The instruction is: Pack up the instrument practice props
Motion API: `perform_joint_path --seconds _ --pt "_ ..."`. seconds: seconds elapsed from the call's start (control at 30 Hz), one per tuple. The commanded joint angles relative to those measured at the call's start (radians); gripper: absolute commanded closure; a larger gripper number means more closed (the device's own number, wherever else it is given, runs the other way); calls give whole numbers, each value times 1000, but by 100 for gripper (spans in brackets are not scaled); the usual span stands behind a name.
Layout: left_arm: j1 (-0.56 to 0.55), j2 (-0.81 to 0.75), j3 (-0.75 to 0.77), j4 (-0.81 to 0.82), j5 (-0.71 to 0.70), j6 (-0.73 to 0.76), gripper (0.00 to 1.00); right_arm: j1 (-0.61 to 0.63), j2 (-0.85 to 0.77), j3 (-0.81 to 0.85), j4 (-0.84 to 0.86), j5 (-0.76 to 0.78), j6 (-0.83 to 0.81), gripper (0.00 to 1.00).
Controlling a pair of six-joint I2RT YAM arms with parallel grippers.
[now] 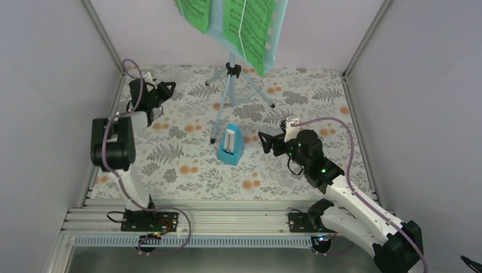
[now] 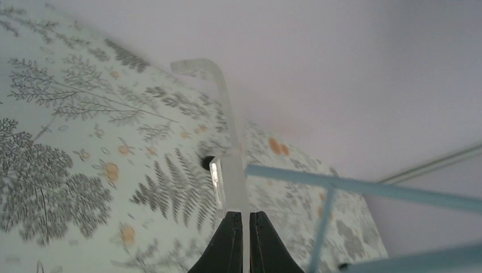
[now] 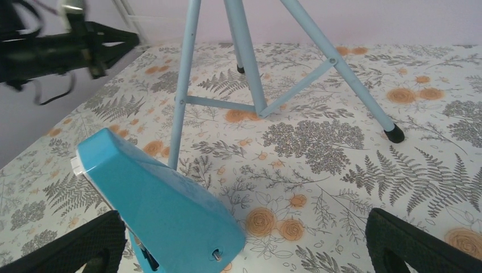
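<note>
Right gripper (image 1: 265,144) wide open, empty, blue metronome (image 1: 230,145) close ahead, not touching.

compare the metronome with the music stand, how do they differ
The music stand is tall, thin-legged and pale blue; the metronome is a low, solid wedge in brighter blue. The stand carries green sheet-music pages; the metronome carries nothing. Both stand on the floral cloth.
</note>
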Motion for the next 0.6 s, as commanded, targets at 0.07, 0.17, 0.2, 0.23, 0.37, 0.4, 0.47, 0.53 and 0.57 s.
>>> perform_joint_path --seconds 0.07,0.17,0.2,0.23,0.37,0.4,0.47,0.53,0.57 --pt "-21 -450 -397 225 -102 166 98 -11 -23 68 -16 -25 57 1" --pt "-63 -661 -531 148 -134 295 98 -11 -16 115 -35 -53 103 1" --pt "-94 -732 -561 104 -155 336 98 -13 -12 136 -51 -54 123 1" --pt "-127 -800 -586 61 -177 374 98 -13 -10 155 -63 -52 148 1" --pt "-284 -1024 -660 -103 -334 478 98 -14 0 225 -102 -69 308 1" --pt "-325 -1065 -662 -131 -369 501 97 -14 3 238 -106 -77 362 1" --pt "-409 -1128 -660 -180 -435 548 98 -15 14 251 -104 -121 455 1" --pt "-502 -1175 -660 -202 -496 590 98 -16 32 259 -90 -188 543 0" --pt "-551 -1198 -659 -211 -526 609 98 -16 42 261 -77 -228 584 1"
